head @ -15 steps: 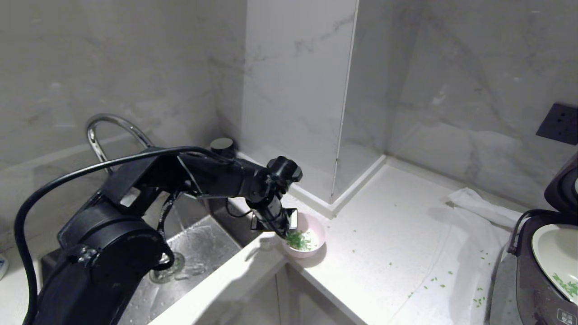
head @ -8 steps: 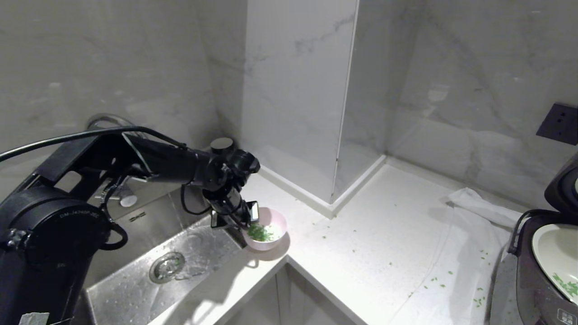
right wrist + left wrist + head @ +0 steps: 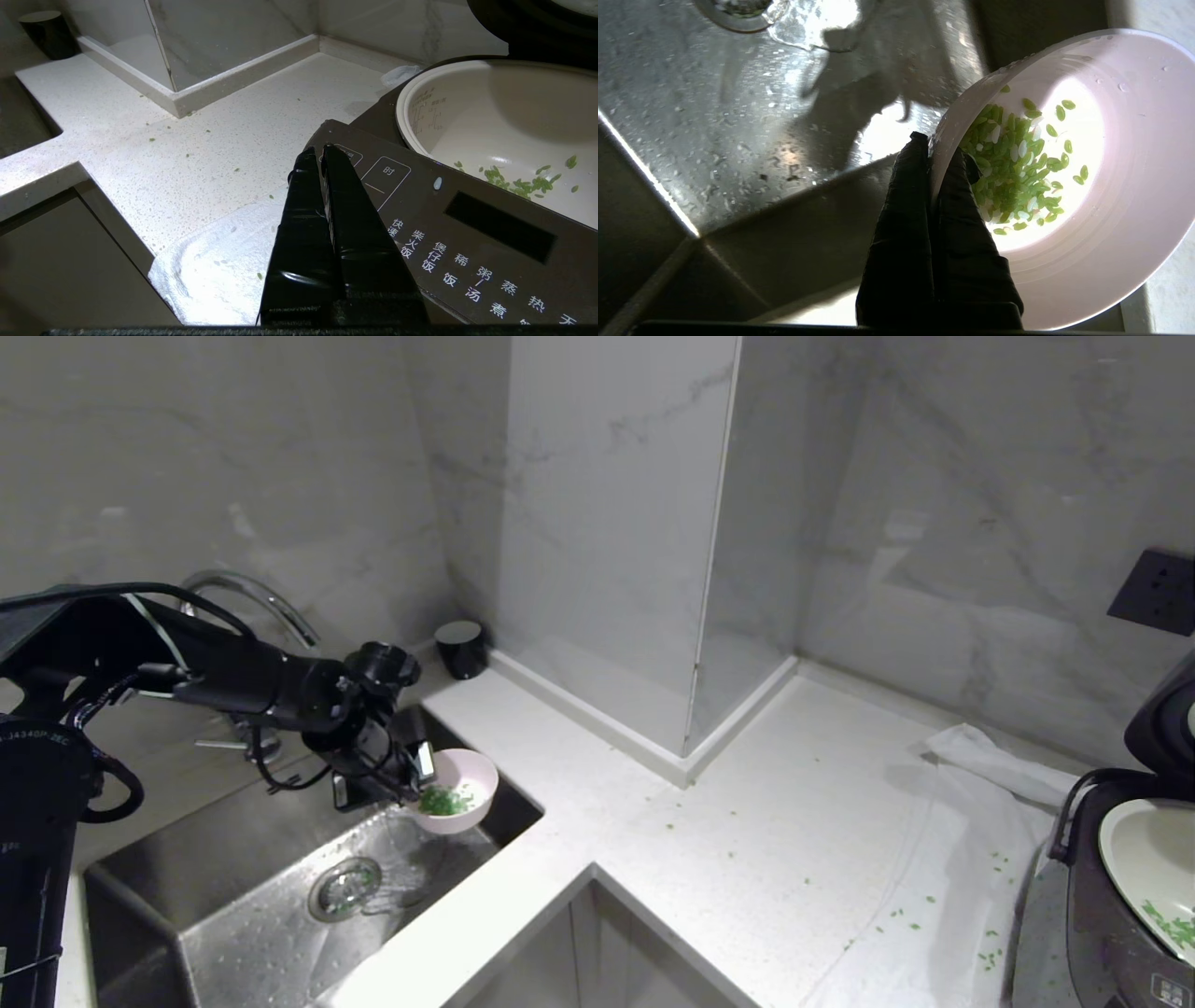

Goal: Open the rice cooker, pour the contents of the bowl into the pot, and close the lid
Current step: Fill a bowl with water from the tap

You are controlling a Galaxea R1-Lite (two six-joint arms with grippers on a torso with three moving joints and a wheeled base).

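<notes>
My left gripper (image 3: 414, 791) is shut on the rim of the pale pink bowl (image 3: 470, 775), one finger inside and one outside (image 3: 931, 145). The bowl (image 3: 1115, 219) hangs over the sink, slightly tilted. The contents (image 3: 1017, 163), small green bits, lie heaped against the gripped side. At the far right stands the rice cooker (image 3: 1092, 933) with its lid (image 3: 1162, 723) raised and the pot (image 3: 1148, 859) showing. Some green bits (image 3: 518, 184) lie in the pot (image 3: 495, 112). My right gripper (image 3: 316, 151) is shut and empty, above the cooker's front panel (image 3: 472, 233).
A wet steel sink (image 3: 233, 896) with a drain (image 3: 344, 889) lies below the bowl, a curved faucet (image 3: 245, 597) behind it. A black cup (image 3: 460, 647) stands at the counter's back corner. A white cloth (image 3: 971, 803) lies beside the cooker. Green bits are scattered over the counter (image 3: 747, 821).
My left arm has swung left with the bowl in its grip, carrying it off the counter's edge to above the sink. The cooker has not moved.
</notes>
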